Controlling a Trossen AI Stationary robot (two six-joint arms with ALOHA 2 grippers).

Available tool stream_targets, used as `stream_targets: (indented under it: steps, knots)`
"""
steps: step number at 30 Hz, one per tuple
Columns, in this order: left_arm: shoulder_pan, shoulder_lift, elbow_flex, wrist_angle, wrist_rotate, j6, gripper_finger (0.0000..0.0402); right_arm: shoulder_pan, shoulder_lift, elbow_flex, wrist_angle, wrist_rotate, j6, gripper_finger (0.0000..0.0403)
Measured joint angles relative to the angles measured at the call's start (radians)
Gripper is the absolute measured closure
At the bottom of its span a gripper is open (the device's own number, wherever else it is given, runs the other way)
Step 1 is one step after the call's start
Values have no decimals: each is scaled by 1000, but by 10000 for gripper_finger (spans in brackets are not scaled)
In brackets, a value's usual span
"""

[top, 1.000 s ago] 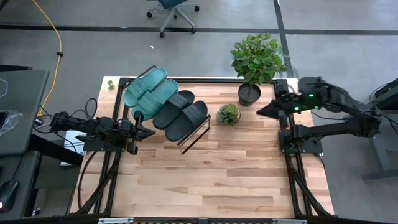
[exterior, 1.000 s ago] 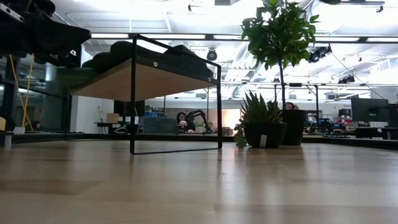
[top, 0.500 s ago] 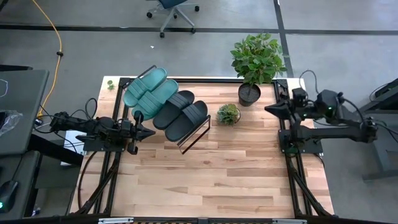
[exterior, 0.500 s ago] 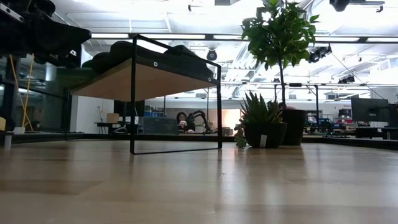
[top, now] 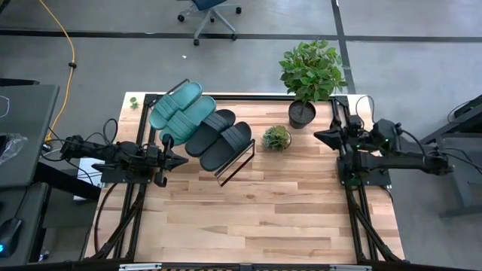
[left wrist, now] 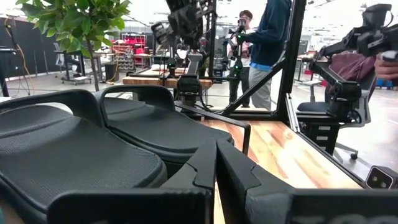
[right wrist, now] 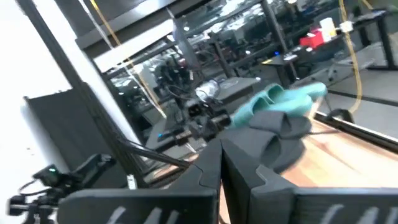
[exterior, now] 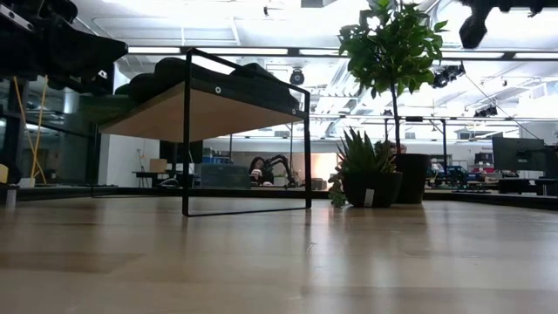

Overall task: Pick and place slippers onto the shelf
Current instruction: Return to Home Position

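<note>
Two teal-green slippers (top: 179, 110) and two black slippers (top: 219, 140) lie side by side, soles down, on the slanted wooden shelf (top: 235, 162) at the table's far left. Its black wire frame stands on the tabletop (exterior: 246, 209). My left gripper (top: 183, 159) is shut and level at the left edge, just in front of the shelf. The black slippers (left wrist: 93, 143) fill its wrist view close ahead of the fingertips (left wrist: 216, 167). My right gripper (top: 317, 137) is shut at the right edge, pointing across the table toward the slippers (right wrist: 280, 115), with nothing in it.
A tall potted plant (top: 307, 74) stands at the far right of the table, with a small succulent (top: 276, 138) between it and the shelf. The near half of the tabletop (top: 256, 218) is bare wood. People stand beyond the table (left wrist: 267, 43).
My right arm has folded down over its base at the table's right edge. Its gripper has sunk and tipped up to about level, and it stays shut. In the low view it has come into the picture from above. Shelf and slippers have not moved.
</note>
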Motion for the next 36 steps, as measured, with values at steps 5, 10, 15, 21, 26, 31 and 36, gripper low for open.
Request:
stream_targets:
  steps: [5, 10, 15, 21, 26, 31, 36]
  knots:
    - [0, 0, 0, 0, 0, 0, 401, 0, -68, -96, 38, 21, 7, 403]
    - [0, 0, 0, 0, 0, 0, 401, 0, -116, -157, 52, 73, -17, 403]
    - [0, 0, 0, 0, 0, 0, 401, 0, -137, -216, 140, 82, -70, 403]
    - [0, 0, 0, 0, 0, 0, 401, 0, -137, -318, 258, 40, -33, 403]
    - [0, 0, 0, 0, 0, 0, 401, 0, -137, -384, 338, 33, -9, 403]
    - [0, 0, 0, 0, 0, 0, 401, 0, -137, -430, 383, 33, -5, 403]
    - [0, 0, 0, 0, 0, 0, 401, 0, -137, -432, 379, 44, -62, 403]
